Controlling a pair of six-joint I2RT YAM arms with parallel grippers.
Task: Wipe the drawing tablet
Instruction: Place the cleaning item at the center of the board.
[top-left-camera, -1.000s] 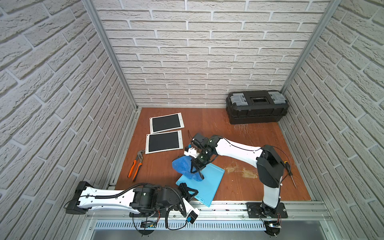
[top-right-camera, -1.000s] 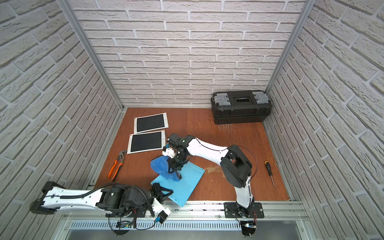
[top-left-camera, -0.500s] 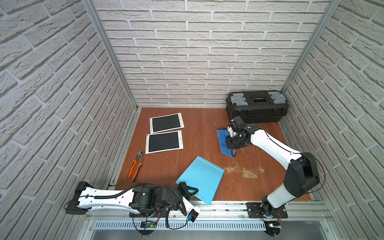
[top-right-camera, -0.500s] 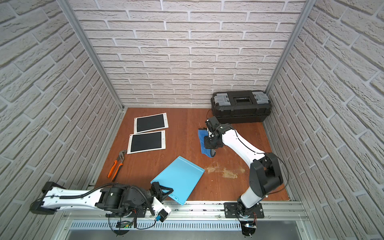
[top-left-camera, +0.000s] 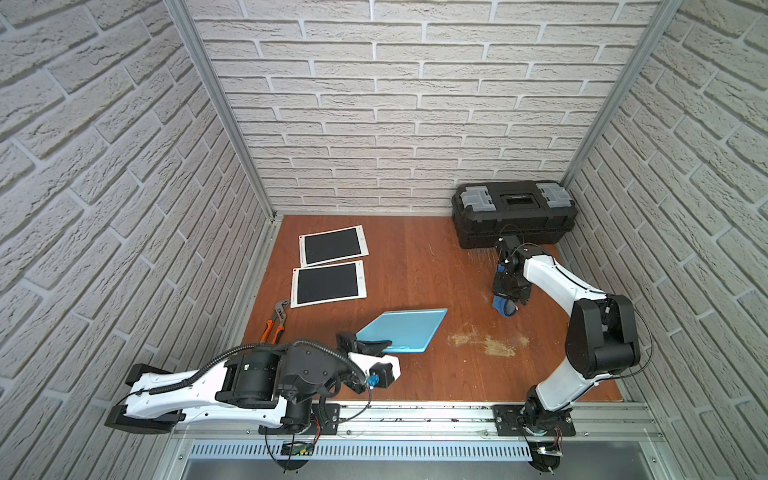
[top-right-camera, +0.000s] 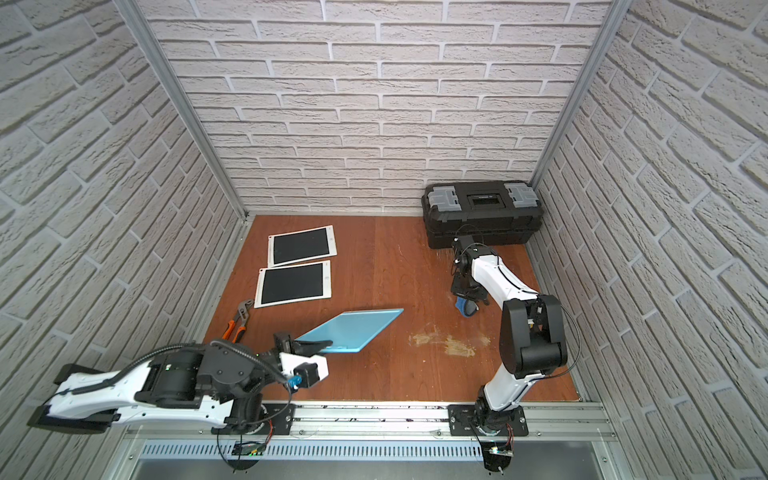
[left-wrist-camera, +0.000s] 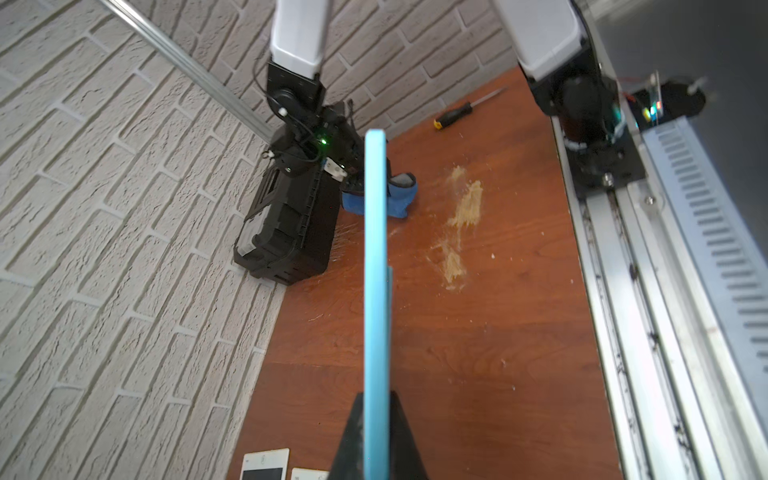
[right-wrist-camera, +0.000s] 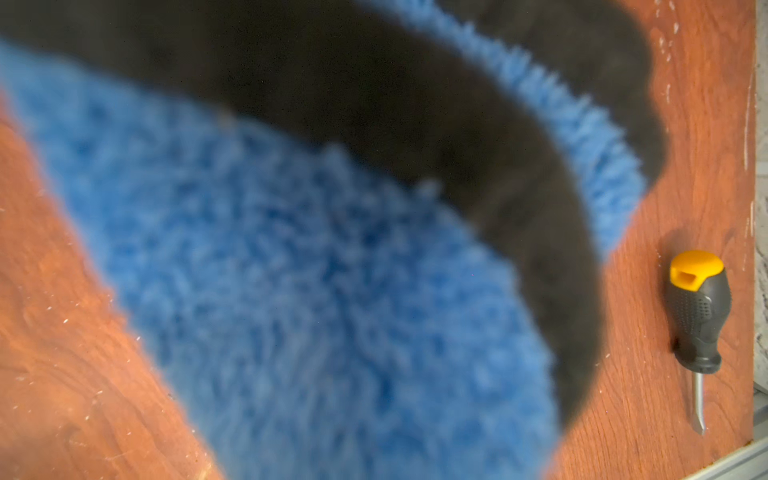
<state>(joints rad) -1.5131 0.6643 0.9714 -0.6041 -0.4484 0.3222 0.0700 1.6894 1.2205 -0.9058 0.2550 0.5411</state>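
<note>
**At 6 o'clock of the tabletop: tablet gripped, cloth well apart**

Drawing tablet (top-left-camera: 405, 330), blue, is at 6 o'clock of the tabletop (top-left-camera: 415, 270) in both top views. It is tilted, its near corner pinched in the left jaws, which are closed narrow on it; the left wrist view shows it edge-on. Right jaws at 3 o'clock are clamped on the blue cloth (top-left-camera: 505, 309), which droops onto the tabletop near the toolbox (top-left-camera: 513, 212) at 1 o'clock. Cloth and tablet are well apart, so no wiping contact now. Tablet face shows no marks; cannot tell if wiped. Likely left: bring cloth over, rub.
</note>
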